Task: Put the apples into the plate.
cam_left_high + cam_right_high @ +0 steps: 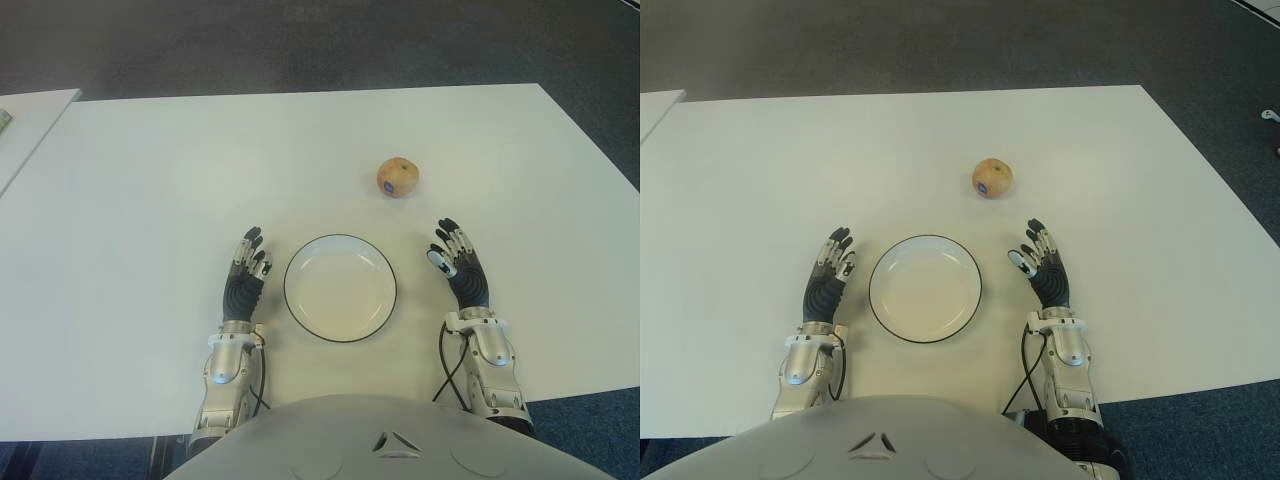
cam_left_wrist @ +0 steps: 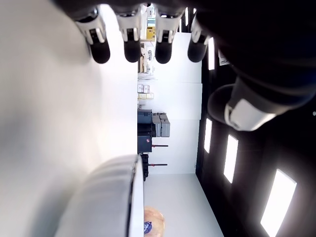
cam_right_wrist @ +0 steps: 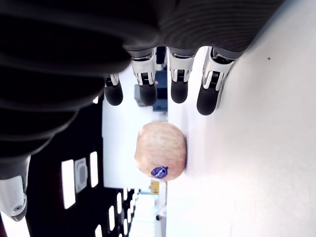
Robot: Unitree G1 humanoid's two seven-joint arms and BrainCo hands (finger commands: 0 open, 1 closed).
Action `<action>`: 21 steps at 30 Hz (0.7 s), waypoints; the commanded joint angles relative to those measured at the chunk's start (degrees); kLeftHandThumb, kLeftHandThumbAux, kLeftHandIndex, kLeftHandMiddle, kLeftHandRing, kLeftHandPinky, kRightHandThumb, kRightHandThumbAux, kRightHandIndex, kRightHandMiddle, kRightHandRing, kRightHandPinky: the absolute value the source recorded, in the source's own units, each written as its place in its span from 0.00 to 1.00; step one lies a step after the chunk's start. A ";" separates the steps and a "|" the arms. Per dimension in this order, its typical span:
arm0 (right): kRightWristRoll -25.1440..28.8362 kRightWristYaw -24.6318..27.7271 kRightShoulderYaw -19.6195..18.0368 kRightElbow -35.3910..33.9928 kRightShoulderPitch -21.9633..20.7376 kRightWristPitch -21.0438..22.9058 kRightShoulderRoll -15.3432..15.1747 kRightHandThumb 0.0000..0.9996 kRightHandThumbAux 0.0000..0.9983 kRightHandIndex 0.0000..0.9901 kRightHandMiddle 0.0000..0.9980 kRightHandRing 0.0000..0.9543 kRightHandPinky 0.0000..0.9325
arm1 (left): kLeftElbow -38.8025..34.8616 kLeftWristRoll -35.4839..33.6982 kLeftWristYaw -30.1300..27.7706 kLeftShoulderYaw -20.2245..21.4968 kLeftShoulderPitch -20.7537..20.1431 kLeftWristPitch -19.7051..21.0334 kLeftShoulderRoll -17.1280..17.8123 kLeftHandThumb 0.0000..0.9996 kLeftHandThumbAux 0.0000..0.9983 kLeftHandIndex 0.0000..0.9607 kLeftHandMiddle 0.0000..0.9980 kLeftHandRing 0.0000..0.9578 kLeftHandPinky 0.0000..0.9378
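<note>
A: Where is the apple point(image 1: 398, 176)?

B: It sits alone on the white table point(image 1: 150, 200), up at about one o'clock from the plate point(image 1: 340, 288) and well apart from it. It is yellowish with a pink blush and carries a small blue sticker on the side facing the robot. Nothing touches it.

A: And the plate?

B: It is a white round plate with a thin dark rim, near the table's front edge, right before the robot's body point(image 1: 400, 440). It holds nothing; the apple is still outside it.

A: What is the right hand point(image 1: 459, 265) doing?

B: It shows at three o'clock of the plate, just beside the rim but not touching it. Its fingers point(image 3: 148, 94) are stretched out and relaxed, holding nothing. In its wrist view the apple point(image 3: 161, 151) lies beyond the fingertips with a clear gap between them. From the hand, the apple is at about eleven o'clock.

A: And the left hand point(image 1: 246, 272)?

B: It shows at nine o'clock of the plate, just beside it, fingers point(image 2: 132, 49) likewise straight and empty. Whether either hand actually touches the table, I cannot tell.

A: Anything else around?

B: Dark carpet floor point(image 1: 300, 45) lies past the table's far edge, at twelve o'clock.
</note>
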 commanded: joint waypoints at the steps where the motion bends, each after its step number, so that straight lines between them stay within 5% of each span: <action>1: -0.39 -0.12 0.02 2.13 1.16 3.43 0.01 0.02 0.54 0.00 0.00 0.00 0.00 | 2.25 -0.48 -0.23 0.02 0.59 2.31 -0.30 0.08 0.54 0.01 0.00 0.00 0.00; 21: -1.81 -1.71 -1.17 2.26 0.38 1.26 -0.41 0.03 0.56 0.00 0.00 0.00 0.00 | 2.44 0.99 0.88 -0.08 0.28 3.34 -0.94 0.08 0.52 0.01 0.00 0.00 0.00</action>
